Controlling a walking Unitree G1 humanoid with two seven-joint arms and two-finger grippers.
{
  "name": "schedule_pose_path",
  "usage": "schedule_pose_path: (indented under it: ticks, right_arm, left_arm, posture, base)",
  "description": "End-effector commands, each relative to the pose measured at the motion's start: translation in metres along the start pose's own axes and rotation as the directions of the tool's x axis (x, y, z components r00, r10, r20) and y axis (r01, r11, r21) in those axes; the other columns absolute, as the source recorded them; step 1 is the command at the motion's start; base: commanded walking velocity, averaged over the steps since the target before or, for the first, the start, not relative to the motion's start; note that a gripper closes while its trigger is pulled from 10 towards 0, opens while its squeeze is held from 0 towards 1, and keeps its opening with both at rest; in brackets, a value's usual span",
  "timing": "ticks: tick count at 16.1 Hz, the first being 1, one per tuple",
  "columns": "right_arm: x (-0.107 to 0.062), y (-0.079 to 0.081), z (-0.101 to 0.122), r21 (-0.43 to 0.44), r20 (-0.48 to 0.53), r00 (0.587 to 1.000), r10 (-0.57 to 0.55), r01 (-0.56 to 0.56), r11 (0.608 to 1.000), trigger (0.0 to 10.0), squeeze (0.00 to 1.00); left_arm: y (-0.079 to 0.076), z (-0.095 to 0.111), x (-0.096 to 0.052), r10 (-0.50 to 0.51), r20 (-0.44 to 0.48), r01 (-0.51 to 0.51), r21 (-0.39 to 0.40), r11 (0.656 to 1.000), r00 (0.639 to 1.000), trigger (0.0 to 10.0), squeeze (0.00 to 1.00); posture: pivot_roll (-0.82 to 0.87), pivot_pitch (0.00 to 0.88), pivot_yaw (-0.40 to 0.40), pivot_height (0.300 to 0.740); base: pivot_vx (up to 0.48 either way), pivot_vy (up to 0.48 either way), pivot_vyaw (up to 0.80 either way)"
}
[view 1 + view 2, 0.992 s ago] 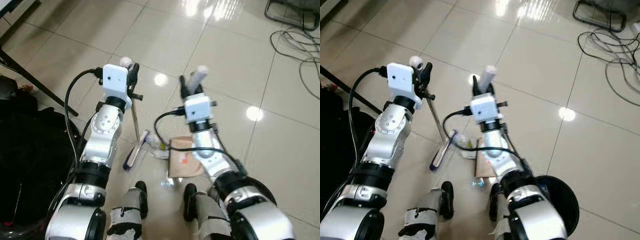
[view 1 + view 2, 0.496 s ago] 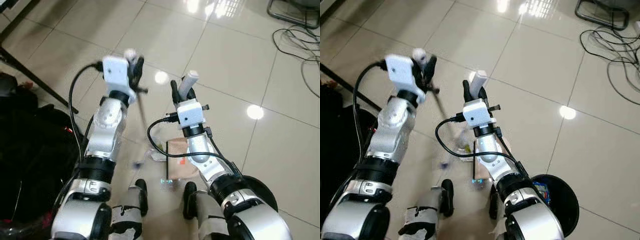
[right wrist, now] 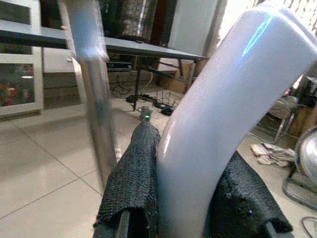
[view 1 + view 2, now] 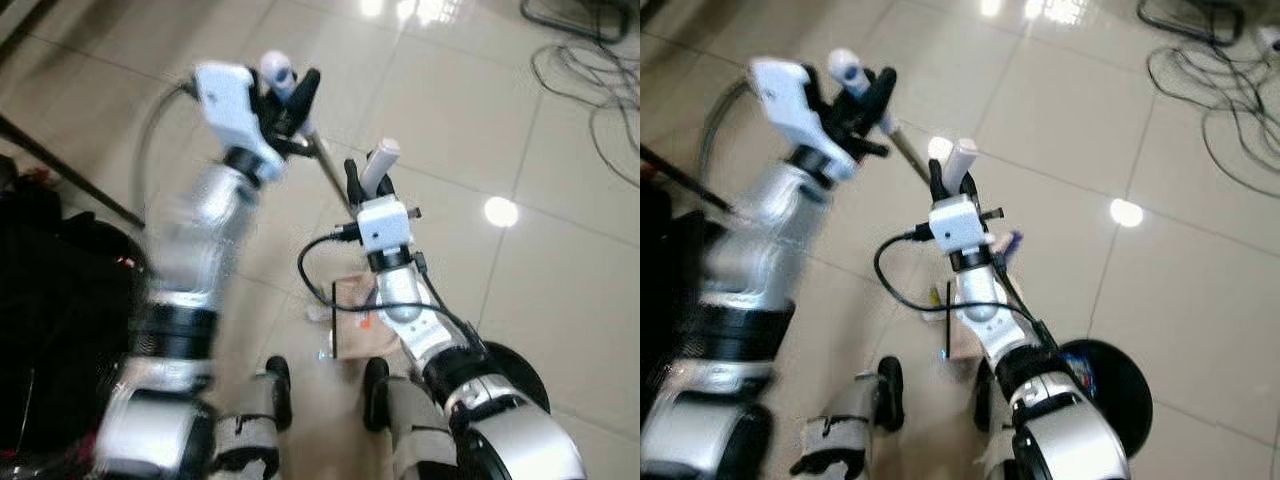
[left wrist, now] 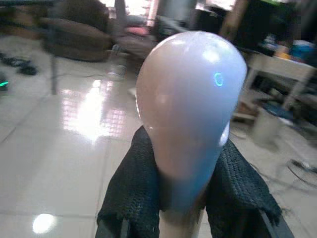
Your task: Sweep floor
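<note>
Left hand [image 4: 290, 95], raised in the upper left of the head views, is clamped around the rounded white top of a broom handle [image 4: 325, 170]; the left wrist view shows the pale knob [image 5: 190, 114] squeezed between its black fingers [image 5: 131, 193]. From that hand the thin metal rod slants down and toward the frame's centre, passing behind the right hand. The left arm is motion-blurred.

Right hand [image 4: 368, 178], in the middle of the frame, grips a curved white dustpan handle [image 4: 378, 165] that sticks up above its fingertips; the right wrist view shows the white handle [image 3: 223, 129] pinched between both black fingers [image 3: 133, 183], with the blurred broom rod [image 3: 94, 94] standing just beside it.

Below the right hand, near the robot's feet, a brown flat piece [image 4: 355, 320], like cardboard or the pan, lies on the glossy beige tile floor [image 4: 560, 270]. A round black bin [image 4: 1115, 390] sits at the lower right beside the right arm. A dark bag [image 4: 50, 330] fills the lower left edge, and black cables [image 4: 590, 80] curl on the tiles at the upper right.
</note>
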State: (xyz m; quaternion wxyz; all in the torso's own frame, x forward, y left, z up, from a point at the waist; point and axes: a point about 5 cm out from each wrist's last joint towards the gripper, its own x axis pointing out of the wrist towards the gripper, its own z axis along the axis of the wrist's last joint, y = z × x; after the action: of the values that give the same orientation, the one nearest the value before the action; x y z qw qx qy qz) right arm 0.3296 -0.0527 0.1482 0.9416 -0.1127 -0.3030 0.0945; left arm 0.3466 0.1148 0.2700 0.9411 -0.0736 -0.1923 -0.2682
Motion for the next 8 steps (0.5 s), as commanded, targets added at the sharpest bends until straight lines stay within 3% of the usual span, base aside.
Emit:
schedule_pose_path:
  ticks: [1,2,4,6,8]
  right_arm:
    - [-0.007,0.003,-0.005,0.007,-0.029,0.999,0.014,-0.014,1.000,10.0,0.00]
    - [-0.007,0.001,-0.006,0.001,-0.034,0.999,0.016,-0.016,1.000,10.0,0.00]
    - [-0.008,-0.001,-0.008,-0.005,-0.038,0.999,0.016,-0.016,1.000,10.0,0.00]
    - [-0.009,-0.003,-0.008,-0.005,-0.036,0.999,0.015,-0.015,1.000,10.0,0.00]
    - [-0.011,-0.001,-0.008,0.006,-0.036,0.999,0.022,-0.022,1.000,10.0,0.00]
  left_arm:
    - [-0.005,0.009,-0.006,-0.099,0.003,0.099,-0.024,0.995,0.995,10.0,0.00]
    - [-0.005,0.018,-0.013,-0.204,-0.024,0.204,-0.025,0.979,0.979,10.0,0.00]
    - [-0.001,0.029,-0.022,-0.289,-0.044,0.288,-0.019,0.957,0.956,10.0,0.00]
    - [0.026,0.054,-0.022,-0.201,0.024,0.197,0.108,0.974,0.979,10.0,0.00]
    - [0.041,0.056,-0.022,-0.108,0.039,0.099,0.180,0.979,0.993,10.0,0.00]
  posture:
    - [0.26,0.379,0.026,0.740]
    - [0.26,0.377,0.026,0.740]
    - [0.26,0.370,0.026,0.740]
    - [0.26,0.360,0.024,0.740]
    - [0.26,0.357,0.022,0.740]
  base:
    - [0.000,0.000,0.00]
    - [0.000,0.000,0.00]
    - [0.000,0.000,0.00]
    - [0.000,0.000,0.00]
    - [0.000,0.000,0.00]
